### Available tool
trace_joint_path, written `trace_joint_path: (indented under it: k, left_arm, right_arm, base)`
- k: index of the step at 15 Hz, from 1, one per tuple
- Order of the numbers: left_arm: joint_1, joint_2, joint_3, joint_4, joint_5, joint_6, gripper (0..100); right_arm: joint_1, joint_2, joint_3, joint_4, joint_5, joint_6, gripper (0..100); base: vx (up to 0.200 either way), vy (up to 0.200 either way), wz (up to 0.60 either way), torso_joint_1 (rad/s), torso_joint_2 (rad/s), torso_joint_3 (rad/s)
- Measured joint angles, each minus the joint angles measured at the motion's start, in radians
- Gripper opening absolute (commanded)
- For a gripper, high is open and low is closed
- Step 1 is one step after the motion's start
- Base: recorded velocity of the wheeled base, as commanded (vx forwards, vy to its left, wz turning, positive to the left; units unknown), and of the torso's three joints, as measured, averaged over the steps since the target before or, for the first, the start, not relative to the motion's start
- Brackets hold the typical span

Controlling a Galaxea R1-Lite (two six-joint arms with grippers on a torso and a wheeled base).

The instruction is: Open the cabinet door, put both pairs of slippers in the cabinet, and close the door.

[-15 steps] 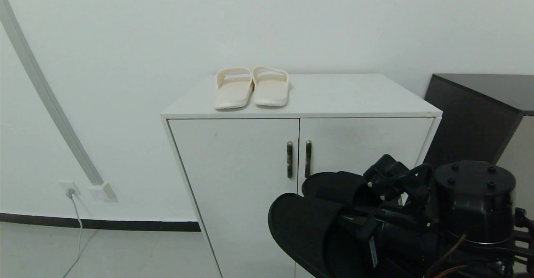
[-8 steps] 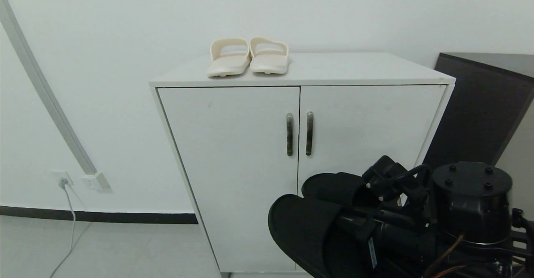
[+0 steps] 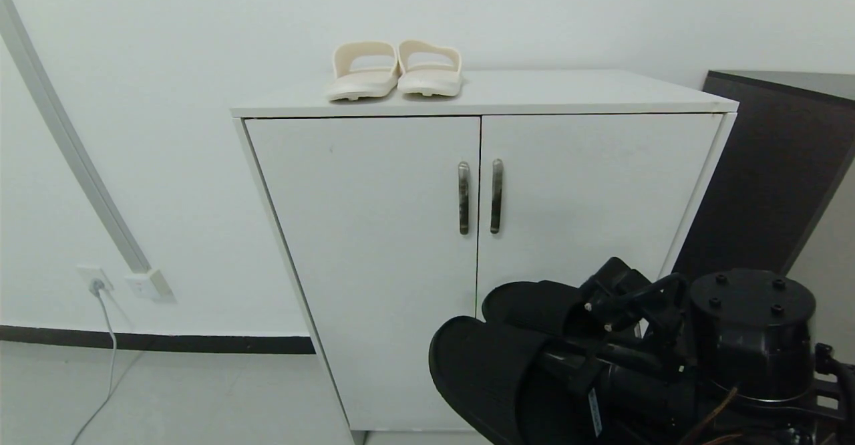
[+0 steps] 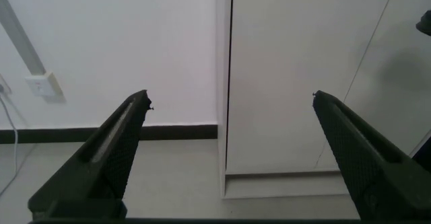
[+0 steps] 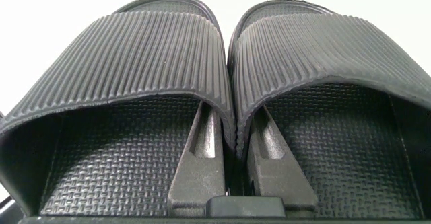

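Note:
A white two-door cabinet [image 3: 374, 244] stands against the wall with both doors shut; two dark handles [image 3: 463, 198] meet at its middle. A cream pair of slippers [image 3: 395, 69] rests on the cabinet top, left of centre. My right gripper [image 5: 232, 158] is shut on the black pair of slippers [image 3: 507, 365], pinching their inner straps together, low in front of the right door. In the right wrist view the black slippers' ribbed straps [image 5: 161, 49] sit just ahead of the fingers [image 5: 199, 158]. My left gripper [image 4: 230, 101] stands open, facing the cabinet's lower left corner [image 4: 225, 177].
A dark piece of furniture [image 3: 775, 164] stands right of the cabinet. A grey conduit [image 3: 67, 137] runs down the wall to sockets [image 3: 143, 286], with a cable [image 3: 100, 365] trailing onto the floor at left. Open floor lies left of the cabinet.
The head view has dropped, so the cabinet sits higher in the picture and shows its top more edge-on. The right gripper still holds the black slippers in the same place.

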Motion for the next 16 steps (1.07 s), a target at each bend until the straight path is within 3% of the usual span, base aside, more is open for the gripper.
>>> trace_joint_path:
  k: [3, 6, 7, 8, 10, 11, 13, 16]
  left_arm:
    - [0.0, 0.0, 0.0, 0.001, 0.001, 0.0, 100]
    - [-0.001, 0.004, -0.004, -0.001, -0.016, 0.057, 100]
    - [-0.002, 0.013, -0.006, 0.0, -0.037, 0.063, 100]
    - [-0.008, 0.026, -0.013, 0.0, -0.055, 0.051, 100]
    - [-0.017, 0.089, -0.092, 0.0, -0.112, -0.041, 100]
    - [-0.021, 0.131, -0.139, -0.001, -0.152, -0.068, 100]
    - [-0.026, 0.254, -0.223, -0.021, -0.261, -0.098, 100]
    - [-0.028, 0.459, -0.288, -0.16, -0.472, -0.111, 100]
  right_arm:
    - [0.0, 0.001, 0.007, 0.0, 0.0, -0.003, 0]
    - [-0.002, -0.002, 0.032, -0.021, 0.009, -0.013, 0]
    - [-0.002, -0.003, 0.042, -0.034, 0.022, -0.023, 0]
    - [-0.003, -0.004, 0.055, -0.05, 0.049, -0.031, 0]
    - [-0.01, -0.003, 0.085, -0.083, 0.105, -0.041, 0]
    - [-0.011, 0.0, 0.092, -0.086, 0.109, -0.041, 0]
    - [-0.014, 0.009, 0.103, -0.107, 0.113, -0.041, 0]
    - [-0.014, 0.012, 0.118, -0.116, 0.133, -0.042, 0]
  base:
    - [0.0, 0.0, 0.0, 0.0, 0.0, 0.0]
    - [0.0, 0.0, 0.0, -0.017, 0.13, 0.108]
    - [0.0, 0.0, 0.0, -0.002, 0.07, 0.046]
    - [0.0, 0.0, 0.0, 0.0, 0.0, 0.0]
    - [0.0, 0.0, 0.0, 0.0, 0.0, 0.0]
    - [0.0, 0.0, 0.0, 0.0, 0.0, 0.0]
    - [0.0, 0.0, 0.0, 0.0, 0.0, 0.0]
    - [0.0, 0.0, 0.0, 0.0, 0.0, 0.0]
